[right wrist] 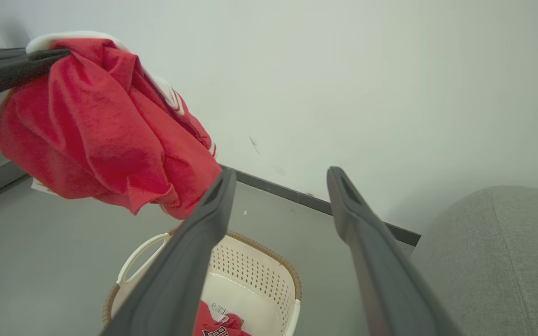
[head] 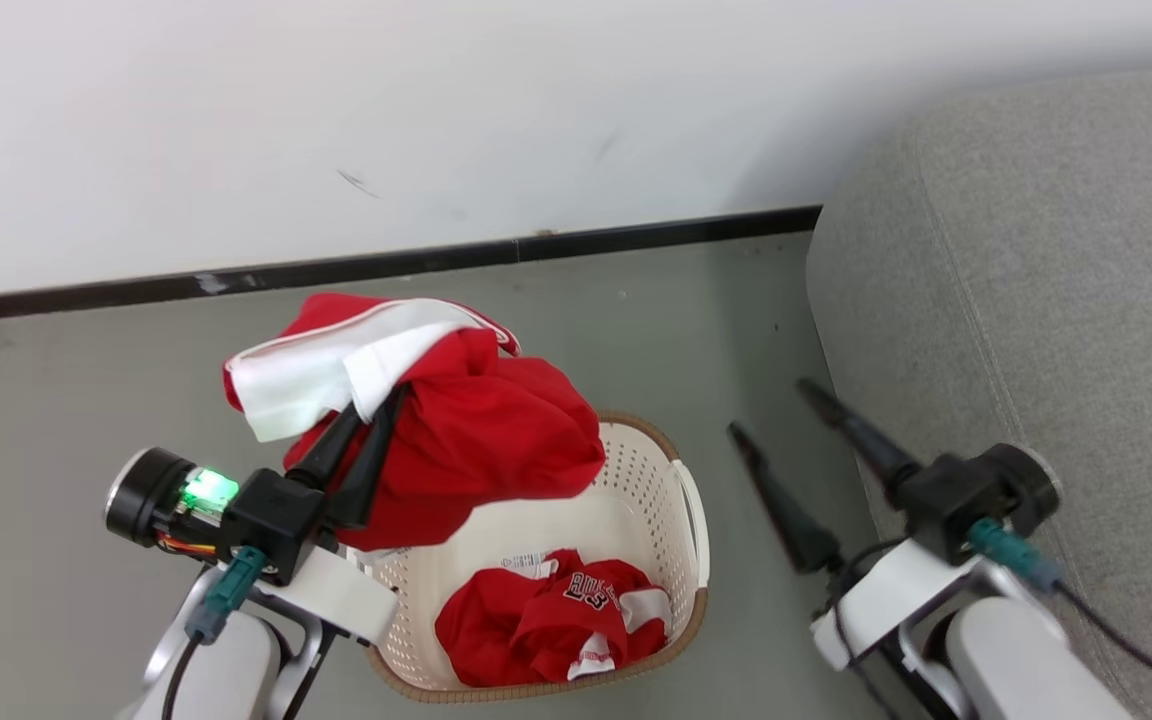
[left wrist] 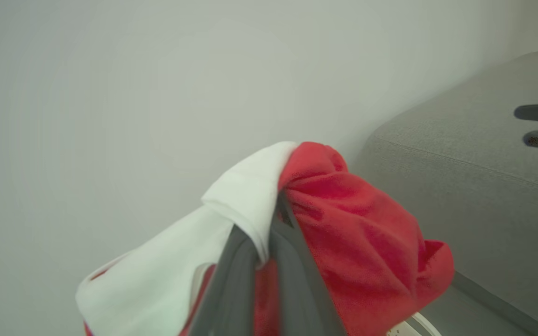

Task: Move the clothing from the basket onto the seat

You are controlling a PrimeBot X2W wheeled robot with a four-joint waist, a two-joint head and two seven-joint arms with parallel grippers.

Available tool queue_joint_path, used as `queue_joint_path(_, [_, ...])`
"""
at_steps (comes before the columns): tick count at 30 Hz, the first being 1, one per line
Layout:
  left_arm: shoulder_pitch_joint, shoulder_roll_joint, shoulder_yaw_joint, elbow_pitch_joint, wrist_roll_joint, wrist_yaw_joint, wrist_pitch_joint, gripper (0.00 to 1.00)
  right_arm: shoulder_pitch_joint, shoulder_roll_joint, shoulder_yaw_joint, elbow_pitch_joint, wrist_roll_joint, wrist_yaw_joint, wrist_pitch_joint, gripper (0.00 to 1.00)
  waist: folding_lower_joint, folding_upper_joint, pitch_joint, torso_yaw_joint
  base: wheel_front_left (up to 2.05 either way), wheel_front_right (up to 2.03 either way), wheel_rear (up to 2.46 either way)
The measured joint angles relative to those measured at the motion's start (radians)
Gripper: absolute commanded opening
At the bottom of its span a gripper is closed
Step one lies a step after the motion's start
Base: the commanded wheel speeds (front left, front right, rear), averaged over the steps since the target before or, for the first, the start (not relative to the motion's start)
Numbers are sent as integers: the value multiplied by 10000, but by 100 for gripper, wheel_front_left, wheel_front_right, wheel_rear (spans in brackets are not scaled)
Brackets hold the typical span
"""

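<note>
My left gripper (head: 381,405) is shut on a red garment with white trim (head: 466,425), lifted above the cream basket (head: 681,520). That garment (left wrist: 362,242) hangs bunched over the closed fingers (left wrist: 292,261) in the left wrist view, and shows as a red bundle (right wrist: 105,130) at the upper left of the right wrist view. A second red garment, the jersey (head: 546,625), lies crumpled in the basket (right wrist: 255,270). My right gripper (head: 771,410) stands open and empty between the basket and the grey seat (head: 1036,300), its fingers (right wrist: 180,270) spread wide.
A white wall with a black baseboard (head: 436,262) runs behind the basket. Grey floor (head: 86,400) lies to the left and between basket and seat. The seat's rounded edge (right wrist: 507,261) is close on the right.
</note>
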Motion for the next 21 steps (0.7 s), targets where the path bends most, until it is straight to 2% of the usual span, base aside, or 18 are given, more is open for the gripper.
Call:
queue_joint_path(6, [213, -88, -383, -222, -79, -221, 337, 0, -4, -504, 1666, 219, 12, 2, 0, 100, 0, 0, -557, 191, 0, 0, 0])
queue_joint_path(13, [302, -242, -859, -698, -81, -435, 738, 0, -105, -974, 3058, 382, 174, 2, 0, 100, 0, 0, -1107, 383, 0, 0, 0])
queue_joint_path(21, [514, -322, -1348, -1300, -132, -525, 1246, 0, -593, -1292, 3852, 583, 291, 2, 0, 100, 0, 0, -1649, 612, 0, 0, 0])
